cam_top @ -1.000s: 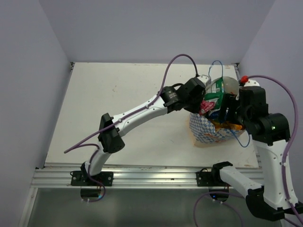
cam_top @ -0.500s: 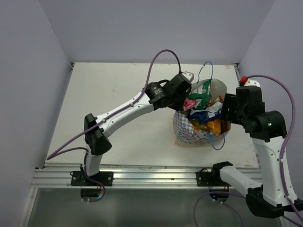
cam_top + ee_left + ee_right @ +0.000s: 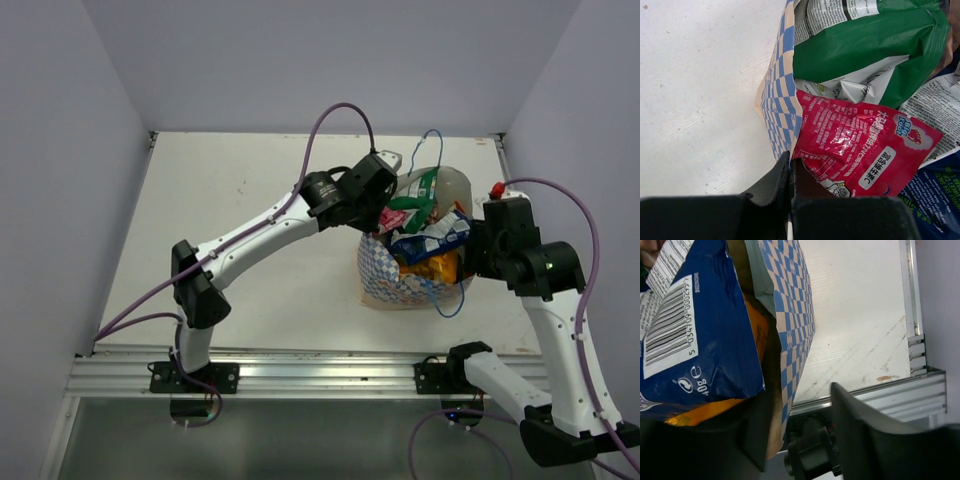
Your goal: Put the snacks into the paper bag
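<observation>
Dragged toward nine o'clock, blue-checkered white paper bag (image 3: 385, 276) stayed clamped in my left gripper (image 3: 790, 163); right gripper (image 3: 798, 393) gaped astride its wall.

A white table (image 3: 250, 220), lightly scuffed with a small brown mark (image 3: 883, 377) near its front edge, is bordered there by an aluminium rail (image 3: 320, 372) and enclosed by pale lavender walls (image 3: 300, 60).

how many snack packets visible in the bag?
4, all in the bag: green packet at back, red packet left, blue packet middle, orange packet front. Others may be hidden.
</observation>
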